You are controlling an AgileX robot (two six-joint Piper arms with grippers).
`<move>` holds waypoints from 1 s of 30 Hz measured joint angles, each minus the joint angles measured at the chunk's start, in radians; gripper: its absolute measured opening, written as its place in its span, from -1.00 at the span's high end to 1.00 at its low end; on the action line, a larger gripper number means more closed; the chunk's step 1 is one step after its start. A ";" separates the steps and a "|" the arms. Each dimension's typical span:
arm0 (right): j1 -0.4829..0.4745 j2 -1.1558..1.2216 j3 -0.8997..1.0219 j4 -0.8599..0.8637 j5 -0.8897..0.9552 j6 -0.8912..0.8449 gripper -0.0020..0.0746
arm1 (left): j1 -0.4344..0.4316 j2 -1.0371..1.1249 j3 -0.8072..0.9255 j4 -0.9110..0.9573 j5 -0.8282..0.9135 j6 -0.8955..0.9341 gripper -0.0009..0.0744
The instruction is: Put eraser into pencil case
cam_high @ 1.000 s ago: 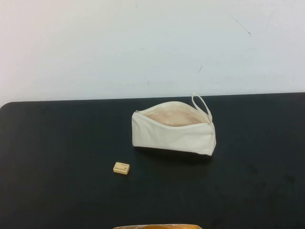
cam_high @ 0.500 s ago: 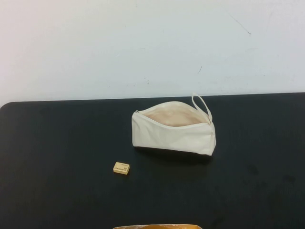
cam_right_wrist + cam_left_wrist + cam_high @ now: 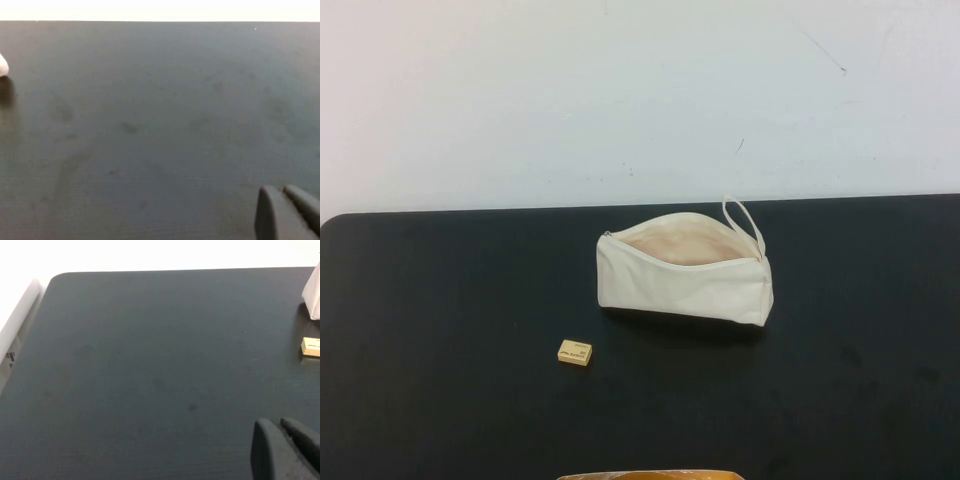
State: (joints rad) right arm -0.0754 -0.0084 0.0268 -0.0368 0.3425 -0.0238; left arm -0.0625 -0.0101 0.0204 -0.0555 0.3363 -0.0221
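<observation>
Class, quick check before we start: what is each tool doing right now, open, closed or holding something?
Left tool: closed, empty, parked above bare table, away from the eraser.
Right tool: closed, empty, parked above bare table.

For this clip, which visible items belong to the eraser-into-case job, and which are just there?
Job items:
- eraser, lying on the table, left of and nearer than the case
- pencil case, zip open
- left end effector and right end effector, both parked low over bare table

Just there:
- black table
- orange object at the near edge
</observation>
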 joint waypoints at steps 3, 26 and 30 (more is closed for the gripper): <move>0.000 0.000 0.000 0.000 0.000 0.000 0.95 | 0.000 0.000 0.000 0.000 0.000 0.000 0.98; 0.000 0.000 0.000 0.000 0.000 0.000 0.95 | 0.000 0.000 0.000 0.000 -0.002 0.000 0.98; 0.000 0.000 0.000 0.000 0.000 0.000 0.95 | 0.000 0.000 0.000 0.000 -0.023 0.000 0.98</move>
State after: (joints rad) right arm -0.0754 -0.0084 0.0268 -0.0368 0.3425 -0.0238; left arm -0.0625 -0.0101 0.0204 -0.0555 0.3129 -0.0221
